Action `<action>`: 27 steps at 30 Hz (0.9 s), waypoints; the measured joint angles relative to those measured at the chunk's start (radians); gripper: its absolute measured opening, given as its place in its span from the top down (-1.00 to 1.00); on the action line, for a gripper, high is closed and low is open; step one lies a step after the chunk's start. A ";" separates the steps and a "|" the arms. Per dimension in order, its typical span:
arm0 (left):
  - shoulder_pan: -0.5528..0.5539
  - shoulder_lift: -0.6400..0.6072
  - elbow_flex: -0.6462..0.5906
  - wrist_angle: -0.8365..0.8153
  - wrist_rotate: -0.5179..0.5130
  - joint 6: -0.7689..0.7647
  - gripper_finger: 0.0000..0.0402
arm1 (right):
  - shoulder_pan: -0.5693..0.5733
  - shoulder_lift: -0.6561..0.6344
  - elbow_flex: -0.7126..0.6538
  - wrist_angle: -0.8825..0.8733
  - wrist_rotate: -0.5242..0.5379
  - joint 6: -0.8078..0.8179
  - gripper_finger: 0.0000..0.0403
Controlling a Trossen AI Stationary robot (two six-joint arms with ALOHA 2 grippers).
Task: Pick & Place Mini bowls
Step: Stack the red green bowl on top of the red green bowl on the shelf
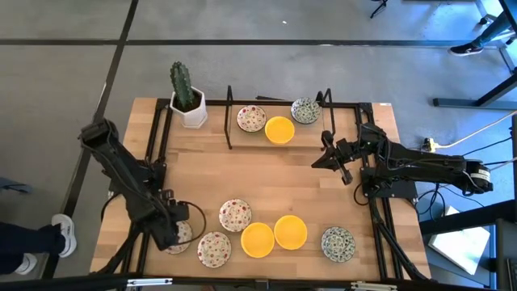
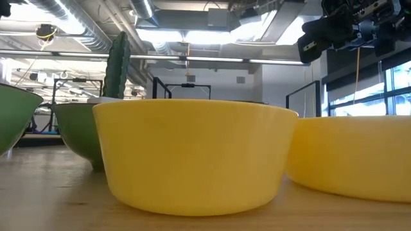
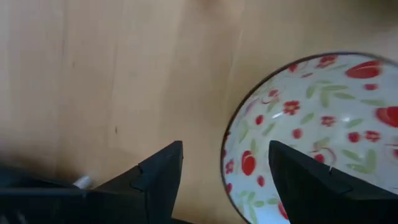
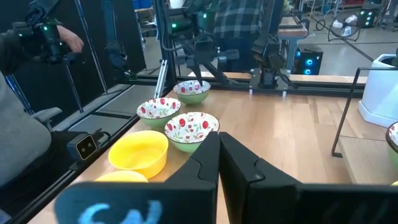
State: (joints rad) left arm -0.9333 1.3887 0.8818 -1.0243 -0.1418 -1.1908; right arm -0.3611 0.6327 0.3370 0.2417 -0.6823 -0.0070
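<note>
Several mini bowls stand on the wooden table [image 1: 275, 174]. A front row holds red-flowered [image 1: 234, 214], yellow [image 1: 258, 239] and green-blue [image 1: 338, 242] ones; three more [image 1: 279, 129] stand at the back. My left gripper [image 3: 226, 146] points down, open, over the front-left red-flowered bowl [image 3: 311, 106]. One finger [image 3: 158, 177] is outside its rim [image 3: 225, 163], the other [image 3: 311, 180] over its inside. Whether they touch does not show. My right gripper [image 4: 219, 155] is shut and level above the table's right side [image 1: 325, 159].
A cactus in a white square pot [image 1: 188, 101] stands at the back left. Black frame rails [image 1: 229, 117] edge the table and cross its back part. In the right wrist view a person [image 4: 25, 93] sits beyond the table's left edge.
</note>
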 joint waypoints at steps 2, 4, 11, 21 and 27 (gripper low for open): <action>0.000 0.021 0.000 0.005 0.009 0.000 -0.15 | 0.000 0.000 0.000 0.000 0.000 0.003 0.95; 0.000 0.038 0.000 0.005 0.017 0.006 -0.15 | 0.000 0.000 0.000 0.000 0.000 0.004 0.95; 0.000 0.095 0.000 0.006 0.057 0.034 -0.13 | 0.001 0.000 0.000 0.000 0.000 0.008 0.95; 0.000 0.139 0.000 0.006 0.059 0.072 -0.13 | 0.066 0.000 0.000 0.000 0.014 0.003 0.95; 0.000 0.142 0.000 0.007 0.062 0.026 -0.08 | 0.095 0.000 0.000 0.000 0.044 0.003 0.95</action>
State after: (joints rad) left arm -0.9333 1.5306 0.8814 -1.0172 -0.0795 -1.1648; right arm -0.2661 0.6327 0.3370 0.2420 -0.6378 -0.0040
